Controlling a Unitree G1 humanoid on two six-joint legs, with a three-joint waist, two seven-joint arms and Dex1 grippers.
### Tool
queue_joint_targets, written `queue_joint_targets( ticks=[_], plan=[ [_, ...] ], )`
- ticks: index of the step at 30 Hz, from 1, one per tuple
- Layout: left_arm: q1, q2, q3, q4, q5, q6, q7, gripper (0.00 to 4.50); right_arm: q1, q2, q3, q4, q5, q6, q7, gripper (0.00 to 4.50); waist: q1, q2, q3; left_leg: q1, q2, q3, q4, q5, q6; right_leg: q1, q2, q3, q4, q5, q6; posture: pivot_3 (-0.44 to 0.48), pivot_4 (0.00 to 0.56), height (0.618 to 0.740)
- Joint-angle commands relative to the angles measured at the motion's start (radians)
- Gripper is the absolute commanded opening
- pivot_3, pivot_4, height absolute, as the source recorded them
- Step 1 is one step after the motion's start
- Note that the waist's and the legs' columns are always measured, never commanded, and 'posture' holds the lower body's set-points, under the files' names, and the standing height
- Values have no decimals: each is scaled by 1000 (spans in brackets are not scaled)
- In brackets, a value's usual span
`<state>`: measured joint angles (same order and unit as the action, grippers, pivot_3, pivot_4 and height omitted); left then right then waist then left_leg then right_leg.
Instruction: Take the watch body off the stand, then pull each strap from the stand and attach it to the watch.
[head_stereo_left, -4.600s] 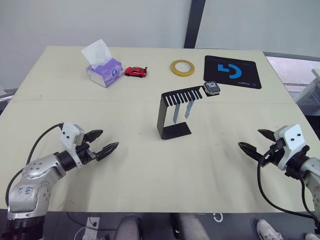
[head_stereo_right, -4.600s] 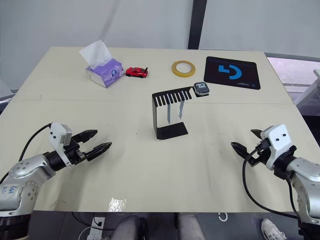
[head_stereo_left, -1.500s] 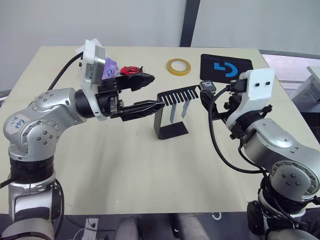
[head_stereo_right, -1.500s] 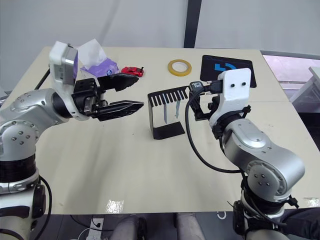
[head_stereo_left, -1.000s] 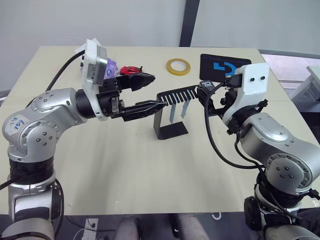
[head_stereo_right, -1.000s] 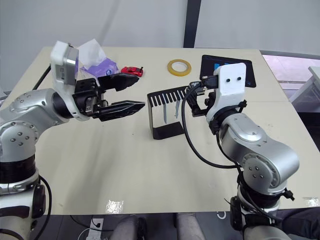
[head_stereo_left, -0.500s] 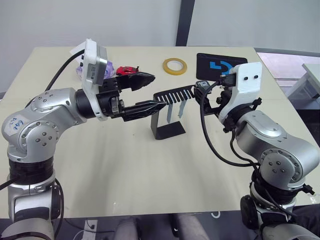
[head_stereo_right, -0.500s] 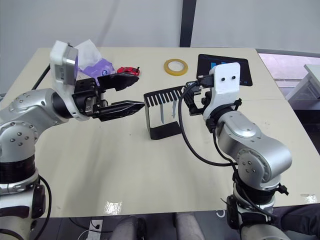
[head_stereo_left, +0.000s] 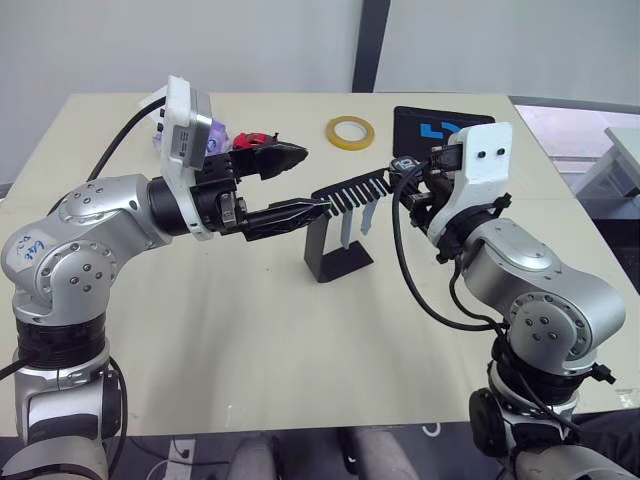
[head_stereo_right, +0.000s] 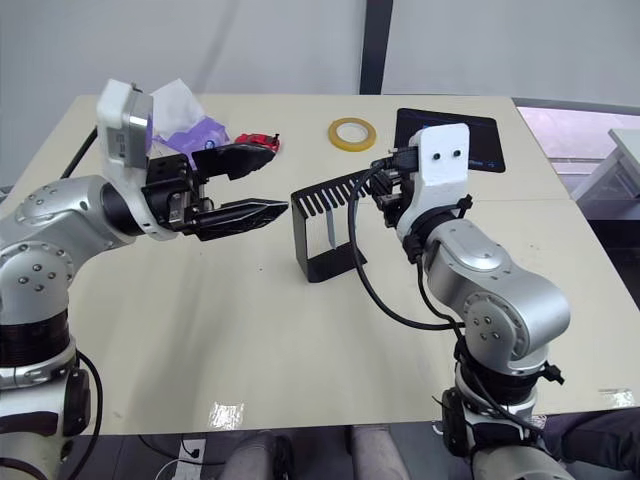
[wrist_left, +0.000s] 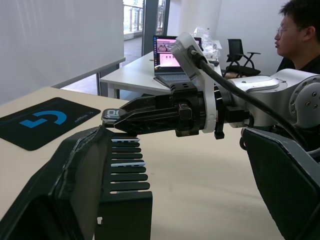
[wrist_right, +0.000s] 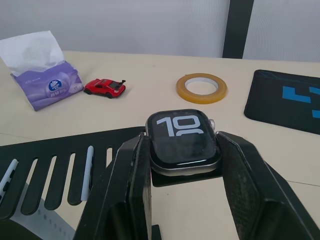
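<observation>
Two-fingered, right claw (wrist_right: 182, 192) gripping small, rigid, probably slippery watch body (wrist_right: 183, 139) by its sides, left claw (head_stereo_left: 290, 185) spreading wide.

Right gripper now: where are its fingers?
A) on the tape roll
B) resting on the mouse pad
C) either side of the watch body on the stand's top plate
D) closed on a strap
C: the right wrist view shows the right gripper with one finger on each side of the watch body, which sits on the stand.
</observation>
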<state>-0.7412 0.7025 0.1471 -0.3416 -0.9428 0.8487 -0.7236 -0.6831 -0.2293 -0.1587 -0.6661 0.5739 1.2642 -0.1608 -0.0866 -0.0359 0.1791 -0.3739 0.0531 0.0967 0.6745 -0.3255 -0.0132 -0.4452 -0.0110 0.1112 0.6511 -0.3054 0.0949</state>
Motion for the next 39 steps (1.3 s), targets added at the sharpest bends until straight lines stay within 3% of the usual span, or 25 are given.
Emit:
queue_joint_targets(
  ticks=[1,24,39],
  plan=[
    [-20,9,25,-8,6,-23,-11,4500,-8,0,2,-37,-12,6,11,1586,0,0,0,0,0,0,0,0,0,0,0,0,0,0,0,0,150,738],
    [-20,-22,4,5,49,-65,-54,4500,1,-55,12,-144,-56,-10,86,1586,1,0,0,0,0,0,-8,2,-2,-1,0,0,-6,0,0,0,150,738],
    [-66,-73,-16,36,41,-62,-90,4500,52,-96,-61,-219,-52,18,116,1586,1,0,0,0,0,0,-9,2,-2,-1,0,0,-6,0,0,0,150,738]
  ],
)
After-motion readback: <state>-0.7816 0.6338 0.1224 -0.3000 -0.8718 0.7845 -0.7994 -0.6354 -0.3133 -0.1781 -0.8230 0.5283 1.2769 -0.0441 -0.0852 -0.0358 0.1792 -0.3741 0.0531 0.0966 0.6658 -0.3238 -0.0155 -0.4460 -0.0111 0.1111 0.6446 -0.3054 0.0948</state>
